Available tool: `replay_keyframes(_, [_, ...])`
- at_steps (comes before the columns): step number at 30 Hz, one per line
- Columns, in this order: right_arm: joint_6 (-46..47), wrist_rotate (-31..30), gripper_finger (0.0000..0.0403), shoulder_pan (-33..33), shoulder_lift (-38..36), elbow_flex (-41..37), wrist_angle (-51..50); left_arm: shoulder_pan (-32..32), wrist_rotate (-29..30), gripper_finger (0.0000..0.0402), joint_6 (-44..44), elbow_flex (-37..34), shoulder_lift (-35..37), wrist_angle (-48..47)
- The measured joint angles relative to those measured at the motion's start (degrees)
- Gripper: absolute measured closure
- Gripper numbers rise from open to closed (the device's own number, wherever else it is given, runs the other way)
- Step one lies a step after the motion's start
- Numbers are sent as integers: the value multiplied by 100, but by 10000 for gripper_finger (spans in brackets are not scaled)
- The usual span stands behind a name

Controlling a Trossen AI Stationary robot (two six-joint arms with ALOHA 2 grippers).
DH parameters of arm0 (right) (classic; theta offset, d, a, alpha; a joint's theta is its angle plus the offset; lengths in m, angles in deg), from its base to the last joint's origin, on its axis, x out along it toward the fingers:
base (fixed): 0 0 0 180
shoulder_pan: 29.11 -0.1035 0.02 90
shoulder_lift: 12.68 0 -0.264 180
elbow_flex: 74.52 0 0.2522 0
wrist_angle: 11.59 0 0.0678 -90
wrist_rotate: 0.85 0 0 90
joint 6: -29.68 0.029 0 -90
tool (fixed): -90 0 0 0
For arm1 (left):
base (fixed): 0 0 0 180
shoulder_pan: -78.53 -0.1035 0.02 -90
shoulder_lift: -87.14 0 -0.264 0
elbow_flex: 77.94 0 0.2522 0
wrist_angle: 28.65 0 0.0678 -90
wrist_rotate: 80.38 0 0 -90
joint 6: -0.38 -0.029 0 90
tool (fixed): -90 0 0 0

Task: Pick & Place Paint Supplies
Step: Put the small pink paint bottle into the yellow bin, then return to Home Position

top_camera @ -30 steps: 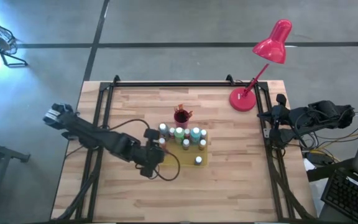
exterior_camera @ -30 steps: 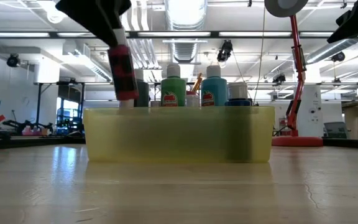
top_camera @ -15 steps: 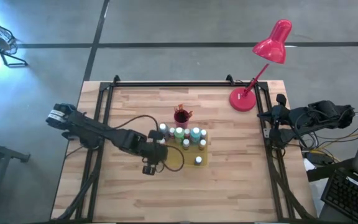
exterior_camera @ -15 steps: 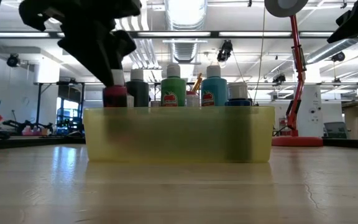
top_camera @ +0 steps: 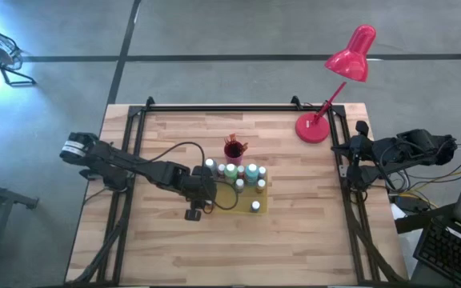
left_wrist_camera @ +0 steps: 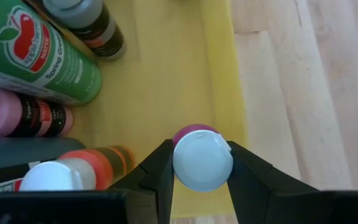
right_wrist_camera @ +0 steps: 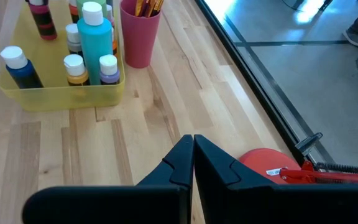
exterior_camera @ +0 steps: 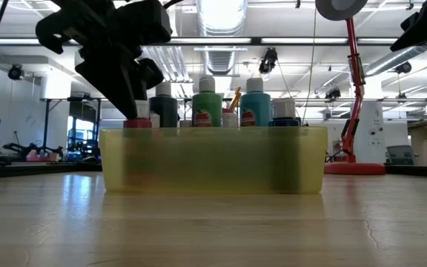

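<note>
Paint bottles (top_camera: 238,178) stand packed in the yellow tray (exterior_camera: 213,159) near the middle of the table (top_camera: 294,240). 1 more, a magenta bottle with a white cap (left_wrist_camera: 202,162), is clasped between the 2 fingers of the left gripper (left_wrist_camera: 201,177); in the left wrist view the fingers press on either side of the cap, and the bottle stands inside the tray, right by its wall. In the low view the same bottle (exterior_camera: 137,126) shows only its top over the tray's rim, under the dark gripper (exterior_camera: 128,81).

Beyond those fingers lie a green bottle (left_wrist_camera: 33,59), a pink one (left_wrist_camera: 17,115), a dark one with a grey cap (left_wrist_camera: 89,25) and an orange one (left_wrist_camera: 73,171).

Brushes with orange tips (right_wrist_camera: 148,6) stand in the magenta cup (right_wrist_camera: 140,34), just beside the tray.

Off at the table's right edge, the right gripper (right_wrist_camera: 193,158) is pinched together with nothing in it, the red lamp's base (right_wrist_camera: 272,168) close beside it.
</note>
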Motion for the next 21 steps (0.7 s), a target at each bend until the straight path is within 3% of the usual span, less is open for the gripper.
replay_keyframes(10, [0,0,394,1,0,-1,0,-29,5,277,3,-5,-4,17])
replay_keyframes(16, [0,2,394,2,-1,-1,0,-27,-45,209,10,-5,-7,25])
replay_keyframes(21, [0,0,394,0,0,-1,0,-27,-147,183,39,-4,5,-6])
